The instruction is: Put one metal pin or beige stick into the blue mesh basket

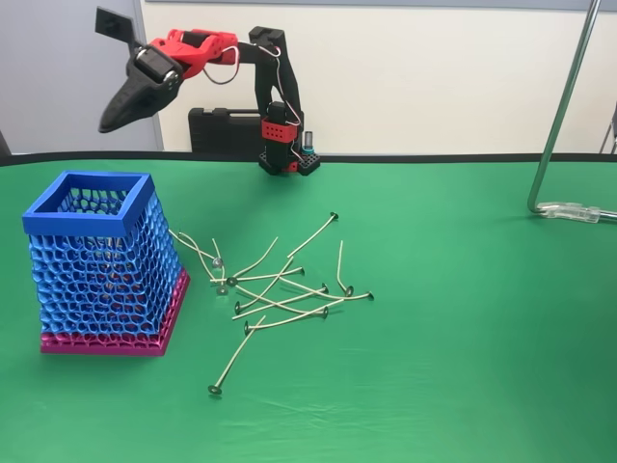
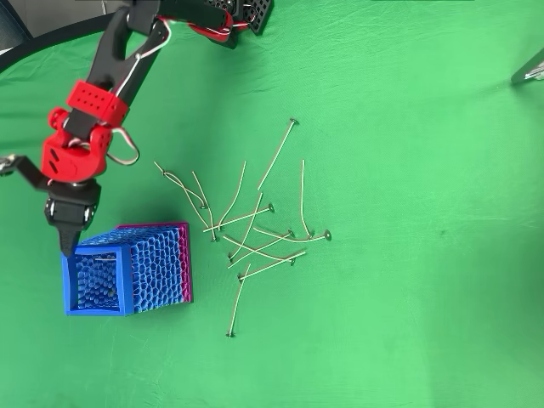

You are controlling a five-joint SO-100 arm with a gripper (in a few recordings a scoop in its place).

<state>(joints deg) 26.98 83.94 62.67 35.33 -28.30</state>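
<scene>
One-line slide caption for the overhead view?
Claw poised at the basket rim; pins scattered on green table.

Basket [image 1: 96,260] interior contents unclear through mesh; gripper [image 2: 68,242] jaw gap unreadable; metal stand [image 1: 564,125] cropped at top edge

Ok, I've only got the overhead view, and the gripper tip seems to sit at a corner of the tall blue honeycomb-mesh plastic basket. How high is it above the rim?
Observer: In the fixed view the gripper hangs well above the blue mesh basket, with open space between tip and rim.
Operator: Is it carrying a pin?
Observer: From the side its jaws look closed into one black wedge pointing down and left, and I see no pin in them.
Operator: Anything behind the arm?
Observer: A black plastic case stands just behind the arm's base.
</scene>
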